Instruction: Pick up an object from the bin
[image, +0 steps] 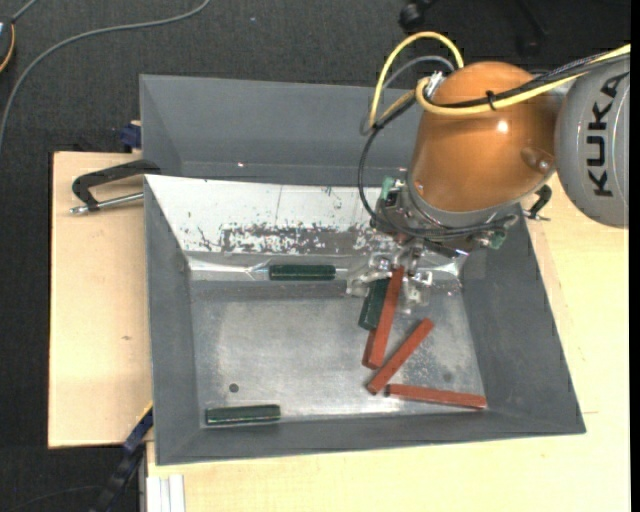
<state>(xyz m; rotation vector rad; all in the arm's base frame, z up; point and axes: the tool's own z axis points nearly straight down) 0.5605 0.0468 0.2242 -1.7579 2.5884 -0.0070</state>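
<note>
At two o'clock of bin (300, 130), gripper (405, 285) hung over red stick (378, 340), green block (374, 303), probably lining up grab; grip: cannot tell

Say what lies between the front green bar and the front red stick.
Only bare bin floor between the green bar and red stick, seen in the camera view.

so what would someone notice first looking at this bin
The arm's orange cover at upper right, its gripper low over the bin's right half. Under it three red sticks fan out beside a dark green bar; two more green bars lie apart, at the back wall and front left.
</note>
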